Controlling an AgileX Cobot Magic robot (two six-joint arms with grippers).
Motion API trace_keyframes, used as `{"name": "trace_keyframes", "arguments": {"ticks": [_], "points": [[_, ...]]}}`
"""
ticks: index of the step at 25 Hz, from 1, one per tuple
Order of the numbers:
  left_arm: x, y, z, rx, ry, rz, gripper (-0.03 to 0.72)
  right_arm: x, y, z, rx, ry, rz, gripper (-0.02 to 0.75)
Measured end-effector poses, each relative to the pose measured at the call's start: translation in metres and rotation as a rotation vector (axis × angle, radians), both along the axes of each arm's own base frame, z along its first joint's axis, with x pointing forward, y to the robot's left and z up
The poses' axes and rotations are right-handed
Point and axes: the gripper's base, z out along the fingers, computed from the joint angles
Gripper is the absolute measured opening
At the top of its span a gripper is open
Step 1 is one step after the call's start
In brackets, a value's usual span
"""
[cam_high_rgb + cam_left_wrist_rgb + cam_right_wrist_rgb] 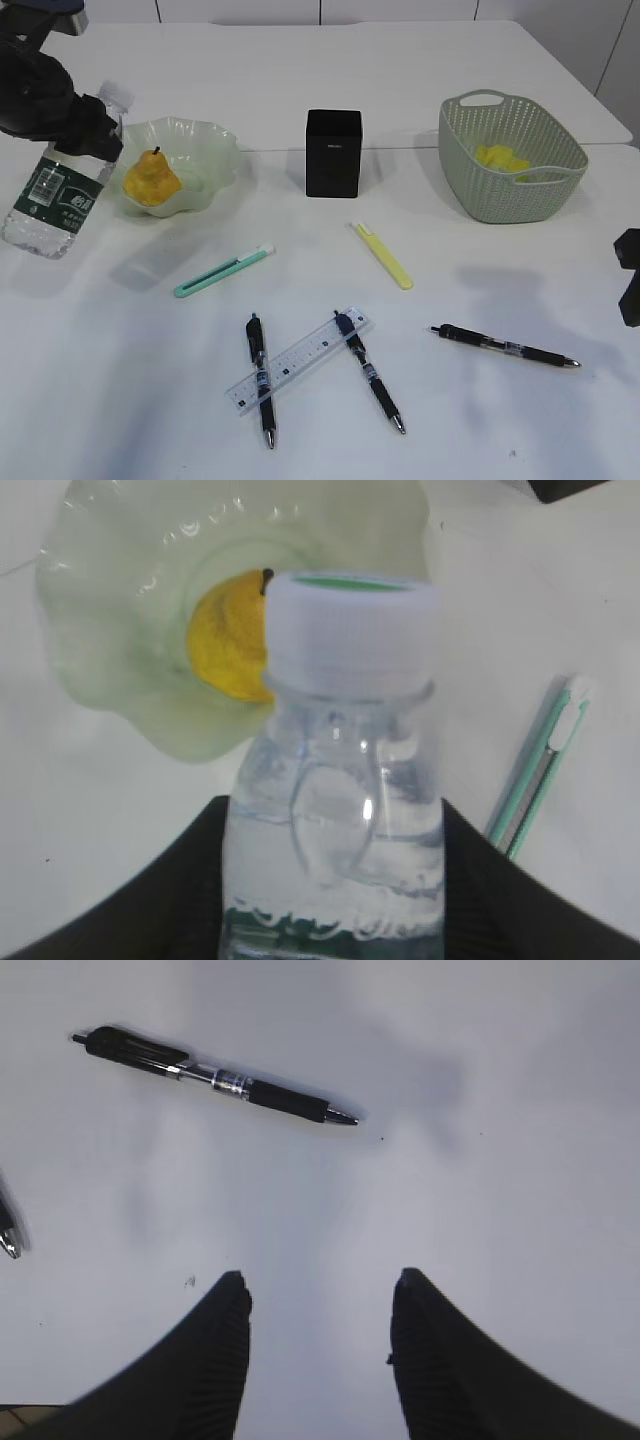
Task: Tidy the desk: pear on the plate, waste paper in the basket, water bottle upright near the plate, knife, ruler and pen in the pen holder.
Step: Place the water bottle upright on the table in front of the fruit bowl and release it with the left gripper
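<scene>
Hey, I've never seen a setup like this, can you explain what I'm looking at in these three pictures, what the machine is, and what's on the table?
It is a robot with two arms, each ending in a pair of jaws. One picture looks down at the white desk from in front; the other two come from cameras on each wrist.

The left gripper holds a tilted water bottle in the air beside the wavy plate, where a pear already sits. The right gripper is open and empty above a black pen.

Also there: a black pen holder, a basket with yellow paper inside, two knives, a clear ruler and two more pens.
</scene>
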Motion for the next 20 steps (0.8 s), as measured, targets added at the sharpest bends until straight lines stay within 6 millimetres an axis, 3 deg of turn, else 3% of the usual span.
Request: {"name": "trace_keyframes", "arguments": {"ticks": [12, 20], "points": [[-0.03, 0.01, -0.012, -0.024, -0.258, 0.062, 0.368, 0.0, 0.0, 0.0, 0.0, 0.0, 0.0, 0.351], [-0.05, 0.018, -0.041, -0.022, -0.426, 0.109, 0.368, 0.0, 0.0, 0.0, 0.0, 0.0, 0.0, 0.351]]}}
